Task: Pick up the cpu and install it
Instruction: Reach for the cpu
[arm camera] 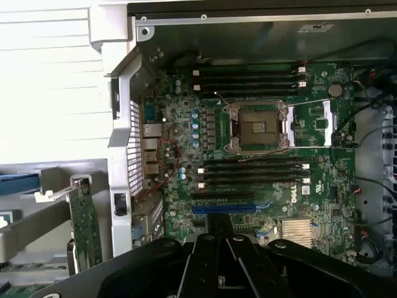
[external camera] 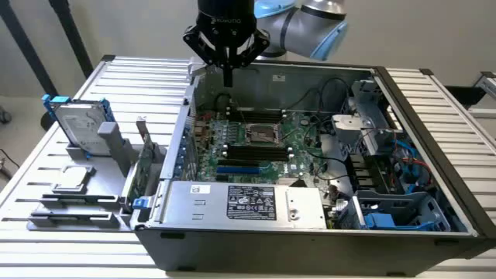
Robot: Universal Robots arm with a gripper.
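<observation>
**Figure.** We see the pincer [external camera: 227, 77] hanging over the motherboard in the open computer case [external camera: 310, 253], its fingers pressed together with nothing between them. The cpu [external camera: 72, 176] lies flat on a grey rack [external camera: 78, 218] on the surface [external camera: 139, 75]. It is outside the case and well apart from the pincer, toward the exterior view's left. The motherboard socket [arm camera: 259, 127], inside the case and much nearer the pincer, has no chip in it. We judge the task barely begun: the cpu is not yet picked up, and seating it in the socket is wholly undone.
</observation>
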